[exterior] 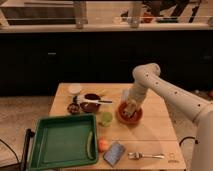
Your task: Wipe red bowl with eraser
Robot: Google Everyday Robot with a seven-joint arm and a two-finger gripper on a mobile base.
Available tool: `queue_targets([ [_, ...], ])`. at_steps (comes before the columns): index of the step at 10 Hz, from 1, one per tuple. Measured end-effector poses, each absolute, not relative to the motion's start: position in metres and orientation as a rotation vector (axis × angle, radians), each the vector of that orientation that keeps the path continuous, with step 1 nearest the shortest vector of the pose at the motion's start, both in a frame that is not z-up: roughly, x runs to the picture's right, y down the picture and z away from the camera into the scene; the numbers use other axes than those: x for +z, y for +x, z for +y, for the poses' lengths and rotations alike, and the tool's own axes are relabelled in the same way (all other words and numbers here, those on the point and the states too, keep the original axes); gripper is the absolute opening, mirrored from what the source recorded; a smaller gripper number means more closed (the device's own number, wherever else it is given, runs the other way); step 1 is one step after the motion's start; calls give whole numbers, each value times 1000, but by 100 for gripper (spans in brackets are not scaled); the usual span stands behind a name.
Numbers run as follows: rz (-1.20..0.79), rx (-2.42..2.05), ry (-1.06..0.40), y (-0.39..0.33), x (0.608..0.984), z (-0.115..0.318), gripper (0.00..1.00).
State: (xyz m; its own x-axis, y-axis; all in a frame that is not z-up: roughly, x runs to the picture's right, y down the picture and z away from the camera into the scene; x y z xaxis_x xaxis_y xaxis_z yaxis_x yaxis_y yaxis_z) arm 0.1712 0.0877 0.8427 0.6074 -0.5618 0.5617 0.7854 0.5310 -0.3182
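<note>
One slip here would spoil the wipe. Nearest the camera, a fork [145, 156] and a blue-grey pad [114, 152] lie at the table's [155, 135] front edge, with an orange fruit [103, 144] beside the pad and a green tray [62, 142] to the left. Further back a green cup [105, 118] stands just beside the red bowl [129, 116], so a sideways push from the arm could, I judge, shove the bowl into the cup and tip it. Pressing down off-centre could also tilt the shallow bowl on its rim, or let the eraser [131, 105] skid out of the grasp.

The gripper [131, 104] points down into the bowl, directly above its middle, with a pale block at its tip that I take to be the eraser; the fingers are closed, but whether on it I cannot tell. The bowl thus sits right under the gripper, right of the table's centre. Behind them, a darker bowl [92, 104] with a white-handled utensil [102, 101] and a white cup [75, 89] sit well apart to the left.
</note>
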Motion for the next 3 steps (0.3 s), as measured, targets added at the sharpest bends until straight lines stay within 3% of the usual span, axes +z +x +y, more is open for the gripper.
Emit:
queue_targets([
  [3,-424,-833,-589,171,840,89,0],
])
